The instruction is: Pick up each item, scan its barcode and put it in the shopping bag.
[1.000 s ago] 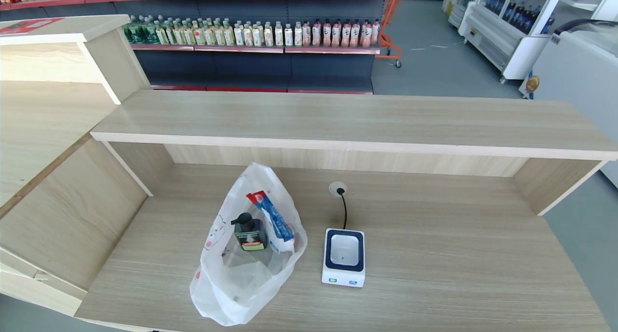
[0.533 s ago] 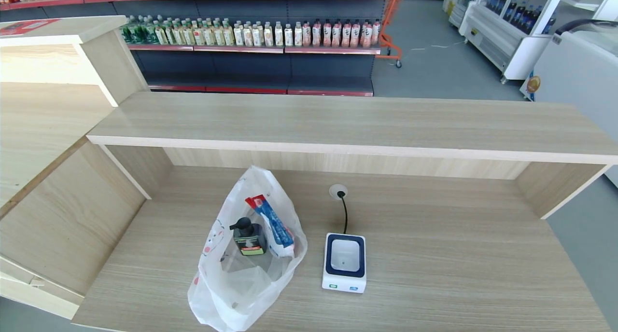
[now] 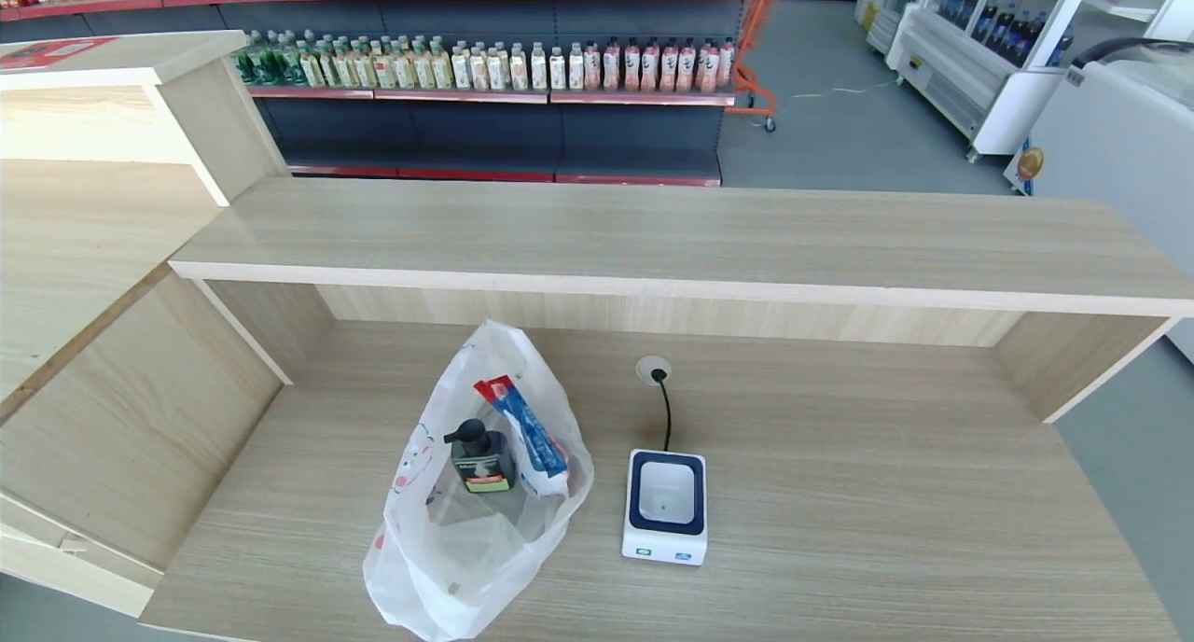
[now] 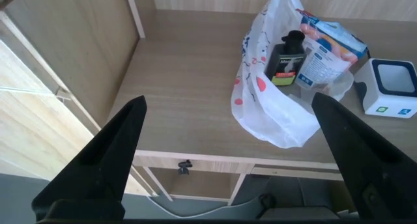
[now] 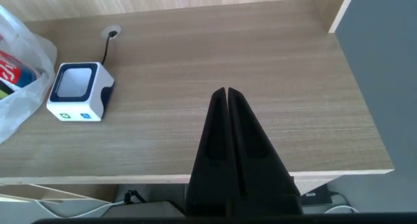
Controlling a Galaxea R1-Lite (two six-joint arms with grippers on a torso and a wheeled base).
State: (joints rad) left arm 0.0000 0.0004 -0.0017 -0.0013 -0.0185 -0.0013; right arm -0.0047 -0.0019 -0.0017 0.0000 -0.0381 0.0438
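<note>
sitting on the counter (image 3: 839, 530), the shopping bag (image 3: 438, 567) slumps open beside the scanner (image 3: 664, 507) with 2 items inside, packet (image 3: 527, 432) and pump bottle (image 3: 480, 457); a nudge could spill them. left gripper (image 4: 228, 100) spread wide, right gripper (image 5: 226, 90) pinched closed, both seemingly empty.

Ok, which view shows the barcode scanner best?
The head view: the scanner is seen whole from above, with its window and cable clear. The right wrist view also shows it whole, from a slant. The left wrist view cuts it off at the picture's edge.
</note>
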